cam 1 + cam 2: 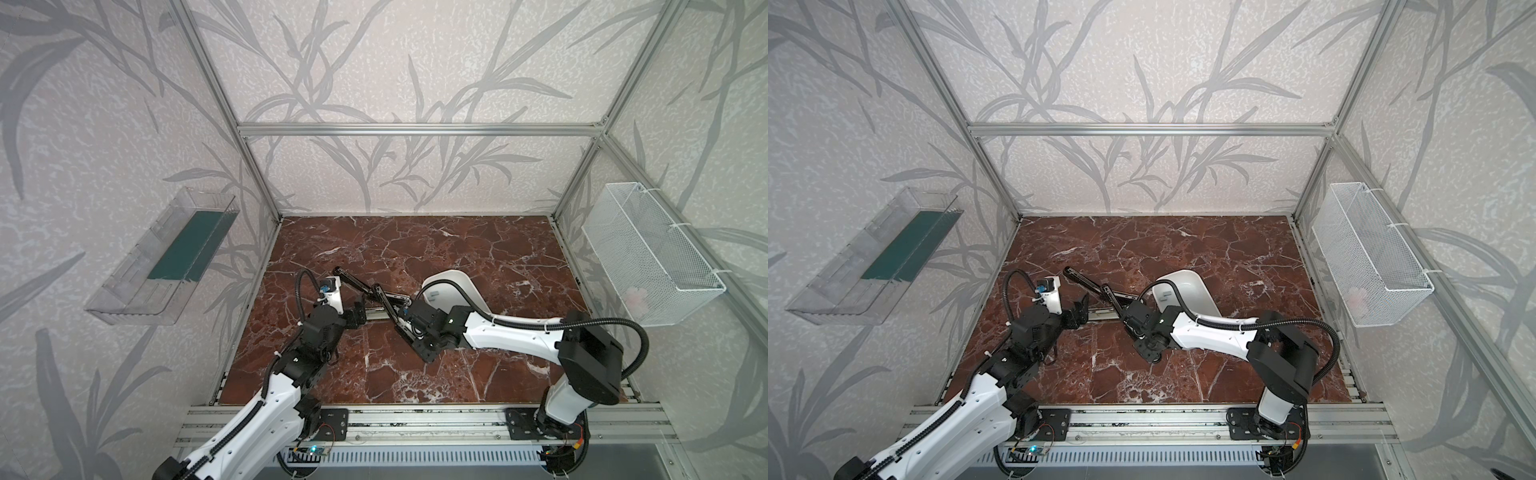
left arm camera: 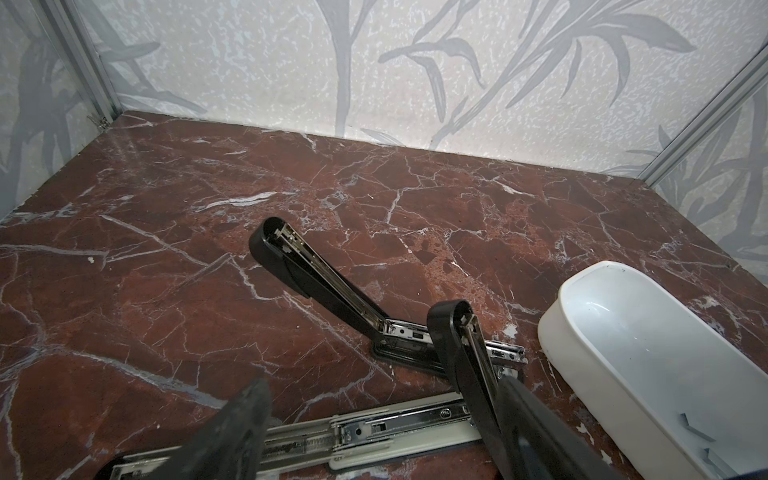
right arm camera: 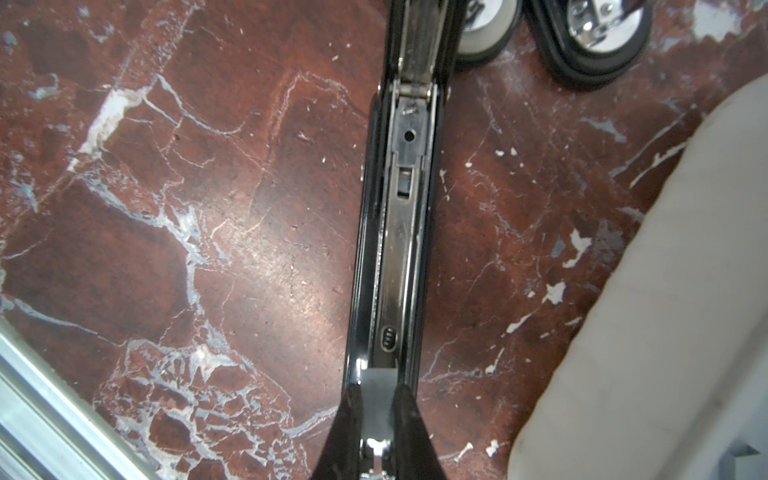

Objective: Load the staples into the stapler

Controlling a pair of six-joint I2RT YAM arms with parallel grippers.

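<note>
Three staplers lie open mid-table. My right gripper (image 3: 378, 390) (image 1: 405, 322) is shut on a flat grey strip of staples (image 3: 377, 380). It holds the strip over the near end of a black stapler's (image 3: 399, 249) bare magazine channel, whose lid is swung up. My left gripper (image 2: 384, 386) (image 1: 357, 313) is open, its fingers (image 2: 241, 424) empty in the air, short of a white-based stapler (image 2: 395, 430) with its chrome rail exposed. A third, black stapler (image 2: 316, 291) stands open farther back. More grey strips (image 2: 690, 432) lie in the white tray (image 2: 582, 324) (image 1: 453, 282).
A clear plastic bin (image 1: 166, 257) hangs on the left wall and a white wire basket (image 1: 648, 249) on the right wall. Aluminium frame rails (image 1: 415, 419) run along the table's front edge. The tray sits close to my right arm.
</note>
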